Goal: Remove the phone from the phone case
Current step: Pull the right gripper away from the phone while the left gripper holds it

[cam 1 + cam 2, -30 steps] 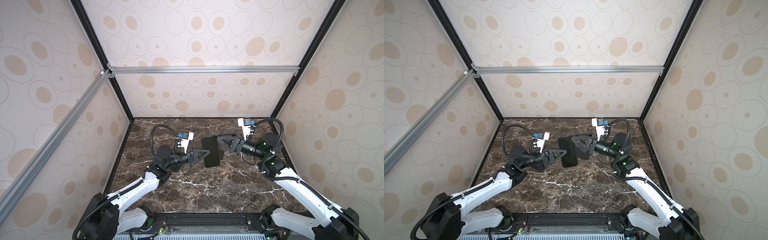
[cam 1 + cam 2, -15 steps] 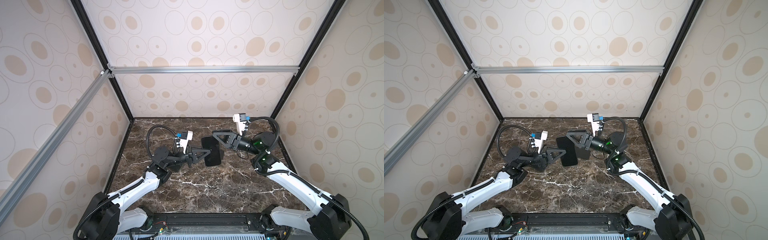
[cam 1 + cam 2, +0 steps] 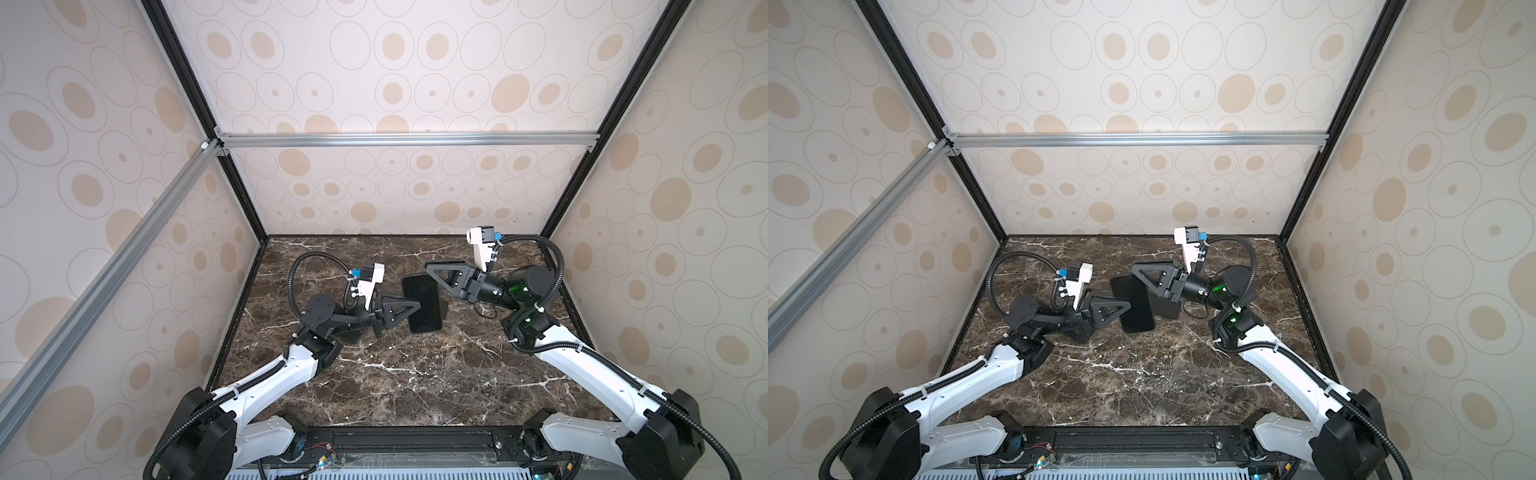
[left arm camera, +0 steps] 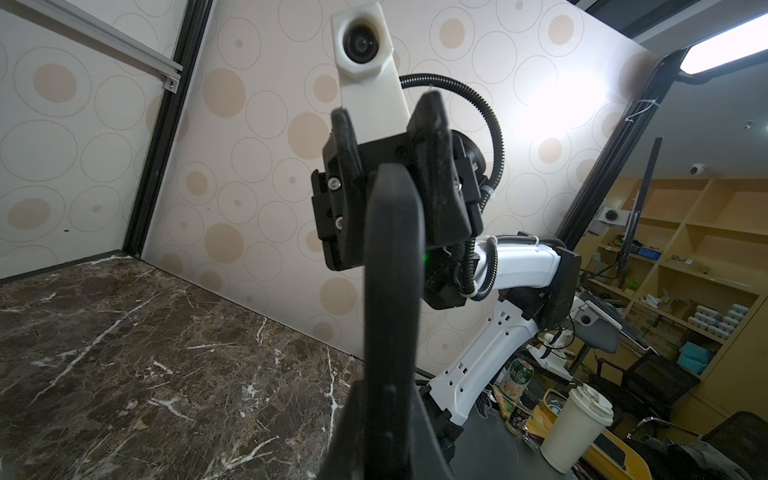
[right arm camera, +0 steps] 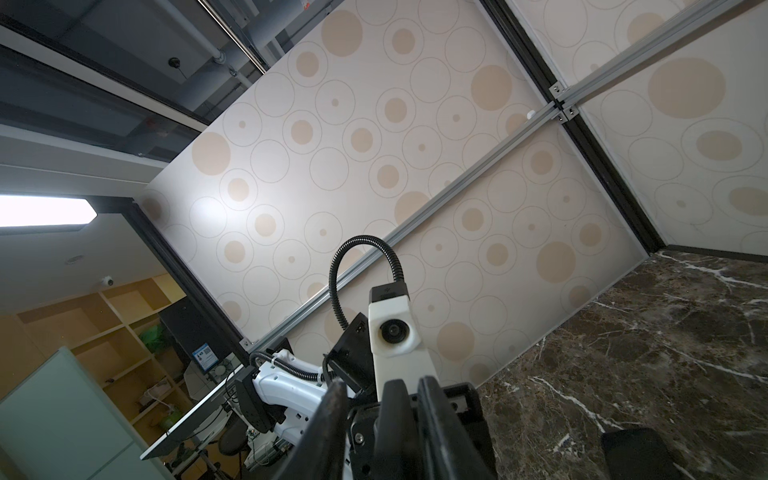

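One phone point(image 3: 428, 316) hangs in left gripper point(image 3: 415, 306), straddled by right gripper point(image 3: 430, 270).

Even, soft top-view light; wrist views dimmer, ceiling lamp point(image 4: 723, 50) glare, perhaps slight edge distortion.

Test enclosure and the room outside it.
Cream walls point(image 3: 395, 195) printed with beige discs and rings close the far, left and right sides, and black posts point(image 3: 239, 187) stand at the far corners. A silver rail point(image 3: 407, 139) crosses the far wall; a second rail point(image 3: 124, 257) slants along the left wall. The floor point(image 3: 395, 374) is dark brown marble with white veins. In the left wrist view, open wooden shelves point(image 4: 706, 257), a bright ceiling lamp point(image 4: 723, 52) and a lidded white cup point(image 4: 577, 428) show outside the enclosure.
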Controlling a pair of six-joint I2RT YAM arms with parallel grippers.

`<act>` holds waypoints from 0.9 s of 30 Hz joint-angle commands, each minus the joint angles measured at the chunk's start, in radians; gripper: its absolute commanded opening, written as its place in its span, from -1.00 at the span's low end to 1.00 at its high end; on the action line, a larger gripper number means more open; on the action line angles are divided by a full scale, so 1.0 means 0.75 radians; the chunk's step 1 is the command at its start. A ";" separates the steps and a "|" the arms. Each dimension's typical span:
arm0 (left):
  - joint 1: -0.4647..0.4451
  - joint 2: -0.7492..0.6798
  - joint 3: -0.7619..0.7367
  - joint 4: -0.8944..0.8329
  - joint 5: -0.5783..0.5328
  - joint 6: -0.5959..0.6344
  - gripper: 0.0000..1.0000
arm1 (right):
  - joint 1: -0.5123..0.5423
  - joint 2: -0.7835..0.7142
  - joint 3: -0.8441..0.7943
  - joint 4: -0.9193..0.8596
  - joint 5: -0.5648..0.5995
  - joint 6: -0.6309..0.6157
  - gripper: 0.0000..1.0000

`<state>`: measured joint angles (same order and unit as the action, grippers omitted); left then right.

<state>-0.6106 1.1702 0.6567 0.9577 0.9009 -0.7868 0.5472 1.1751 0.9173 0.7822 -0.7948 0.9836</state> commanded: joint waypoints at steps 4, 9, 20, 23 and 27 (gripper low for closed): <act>-0.004 -0.037 0.020 0.092 0.004 0.023 -1.00 | 0.024 -0.032 0.022 0.005 -0.018 0.009 -0.55; -0.009 -0.033 0.022 0.091 0.011 0.024 -1.00 | 0.037 -0.025 0.023 0.011 0.001 0.013 -0.54; -0.027 -0.014 0.019 0.103 0.019 0.016 -1.00 | 0.040 -0.023 0.063 0.053 0.043 0.024 -0.38; -0.028 -0.011 0.022 0.105 0.018 0.016 -1.00 | 0.041 -0.031 0.056 0.051 0.048 0.019 -0.42; -0.027 0.000 0.023 0.111 0.021 0.010 -1.00 | 0.039 -0.033 0.054 0.043 0.049 0.017 -0.49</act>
<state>-0.6250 1.1717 0.6567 0.9661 0.9138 -0.7845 0.5694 1.1732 0.9360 0.7776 -0.7563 0.9859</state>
